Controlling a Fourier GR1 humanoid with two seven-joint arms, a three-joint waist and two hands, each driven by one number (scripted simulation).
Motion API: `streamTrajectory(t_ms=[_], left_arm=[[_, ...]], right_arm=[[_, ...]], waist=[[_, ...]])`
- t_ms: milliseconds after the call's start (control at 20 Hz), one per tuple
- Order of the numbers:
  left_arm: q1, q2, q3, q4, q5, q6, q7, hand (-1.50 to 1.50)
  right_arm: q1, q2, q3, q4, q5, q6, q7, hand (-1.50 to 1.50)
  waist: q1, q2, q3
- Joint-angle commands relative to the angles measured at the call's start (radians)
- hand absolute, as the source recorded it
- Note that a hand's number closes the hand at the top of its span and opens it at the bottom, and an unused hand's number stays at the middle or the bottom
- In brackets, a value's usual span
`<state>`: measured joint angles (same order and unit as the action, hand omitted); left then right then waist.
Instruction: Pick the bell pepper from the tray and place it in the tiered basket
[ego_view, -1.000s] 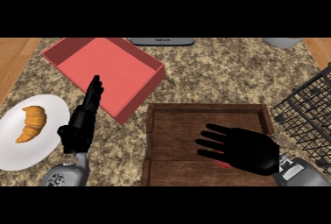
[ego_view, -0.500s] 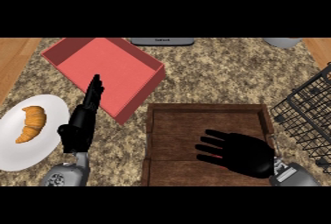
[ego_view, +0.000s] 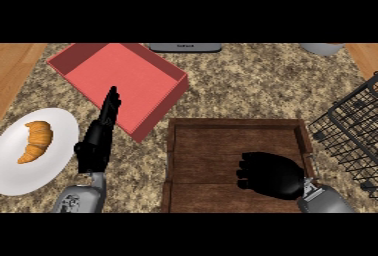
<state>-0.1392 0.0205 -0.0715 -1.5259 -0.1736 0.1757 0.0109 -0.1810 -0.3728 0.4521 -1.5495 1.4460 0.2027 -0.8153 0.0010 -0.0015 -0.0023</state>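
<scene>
- One brown wooden tray (ego_view: 236, 132) sits on the speckled counter (ego_view: 251, 80), low and centre in the head view.
- One black wire tiered basket (ego_view: 353, 135) stands at the right edge, just beside the tray's right wall.
- One red box (ego_view: 125, 82) lies tilted at upper left, its near corner close to the tray's top left corner.
- One white plate (ego_view: 29, 165) at far left, carrying a single croissant (ego_view: 35, 141).
- Two grey items peek in along the top edge: a flat dark one (ego_view: 184, 47) at centre and a pale rounded one (ego_view: 322, 48) at the right; what they are cannot be told.
- Two hands in play. The right hand (ego_view: 269, 174) is down inside the tray, over its lower right part, fingers curled under into a closed ball with the back of the hand facing up.
- The bell pepper does not show anywhere; the curled right hand covers that patch of the tray, so whether the pepper sits inside the fingers cannot be told.
- The left hand (ego_view: 96, 142) rests between the plate and the tray, fingers straight and pointing up toward the red box, its fingertips (ego_view: 113, 95) overlapping the box's floor. It holds nothing.
</scene>
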Motion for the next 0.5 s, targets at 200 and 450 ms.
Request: streamTrajectory(t_ms=[200,450], left_arm=[[0.012,0.007,0.025,-0.029,-0.001,0.02,0.022,0.0],[0.033,0.024,0.047,-0.049,0.003,0.025,0.028,0.0]], right_arm=[[0.236,-0.13,-0.152,-0.031,0.03,-0.149,0.098,1.5],[0.407,-0.254,-0.417,0.081,-0.041,-0.218,0.17,1.5]], waist=[[-0.055,-0.007,0.003],[-0.106,-0.009,0.005]])
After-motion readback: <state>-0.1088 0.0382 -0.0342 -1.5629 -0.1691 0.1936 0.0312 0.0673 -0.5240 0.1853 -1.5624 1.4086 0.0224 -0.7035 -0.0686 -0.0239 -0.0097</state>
